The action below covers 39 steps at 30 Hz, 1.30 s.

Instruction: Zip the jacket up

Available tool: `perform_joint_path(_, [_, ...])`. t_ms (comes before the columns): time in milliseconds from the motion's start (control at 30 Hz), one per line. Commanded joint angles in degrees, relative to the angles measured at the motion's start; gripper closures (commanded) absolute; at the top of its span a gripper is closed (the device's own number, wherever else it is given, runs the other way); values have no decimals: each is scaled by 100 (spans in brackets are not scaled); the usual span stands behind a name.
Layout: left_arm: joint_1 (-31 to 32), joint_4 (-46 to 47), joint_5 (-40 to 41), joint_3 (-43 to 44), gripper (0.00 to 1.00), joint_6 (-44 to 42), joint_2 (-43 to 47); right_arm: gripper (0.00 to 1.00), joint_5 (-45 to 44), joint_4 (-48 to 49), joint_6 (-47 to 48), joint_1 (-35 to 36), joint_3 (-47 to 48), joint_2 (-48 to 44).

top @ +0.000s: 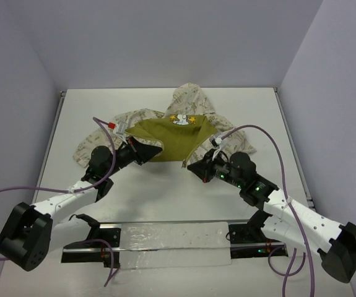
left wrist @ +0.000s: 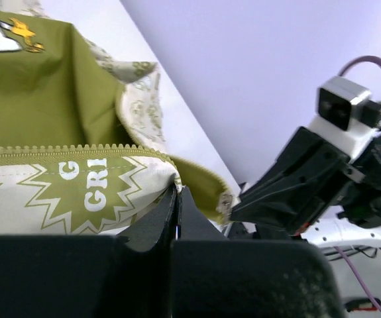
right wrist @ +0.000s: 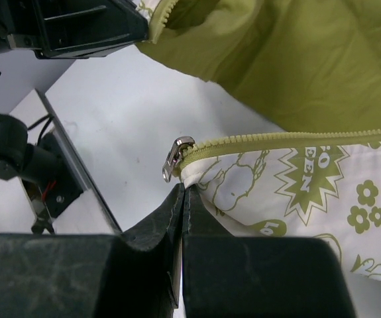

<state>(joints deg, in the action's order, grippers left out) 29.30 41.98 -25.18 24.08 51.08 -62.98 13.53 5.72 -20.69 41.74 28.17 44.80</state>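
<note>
The jacket (top: 171, 133) lies open at the middle back of the table, olive lining up, with a white cartoon patch and yellow stars near the hood. My left gripper (top: 148, 152) is shut on the bottom corner of the left front panel (left wrist: 77, 192), just under its olive zipper teeth (left wrist: 77, 151). My right gripper (top: 194, 167) is shut on the bottom corner of the other front panel (right wrist: 276, 192), right below the silver zipper slider (right wrist: 175, 156). The two panel edges stay apart, with lining (right wrist: 296, 66) showing between them. Each wrist view shows the other gripper close by.
A clear plate on a black frame (top: 171, 242) runs along the near edge between the arm bases. Purple cables (top: 270, 139) loop above both arms. The jacket's sleeves spread left (top: 88, 145) and right. White walls enclose the table's sides and back.
</note>
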Motion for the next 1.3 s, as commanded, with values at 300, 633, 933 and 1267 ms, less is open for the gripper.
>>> perform_joint_path(300, [616,4206,330,-769,100,188,-909,100,1586,1583,320,-492,-91,506])
perform_joint_path(633, [612,5111,268,-1209,100,147,-1125,100,2385,2170,218,-702,181,984])
perform_joint_path(933, [612,5687,224,-1228,100,365,-1274,100,2820,2168,159,-702,378,1387])
perform_joint_path(1267, [612,5866,221,-1213,100,508,-866,100,3067,2205,122,-693,452,1658])
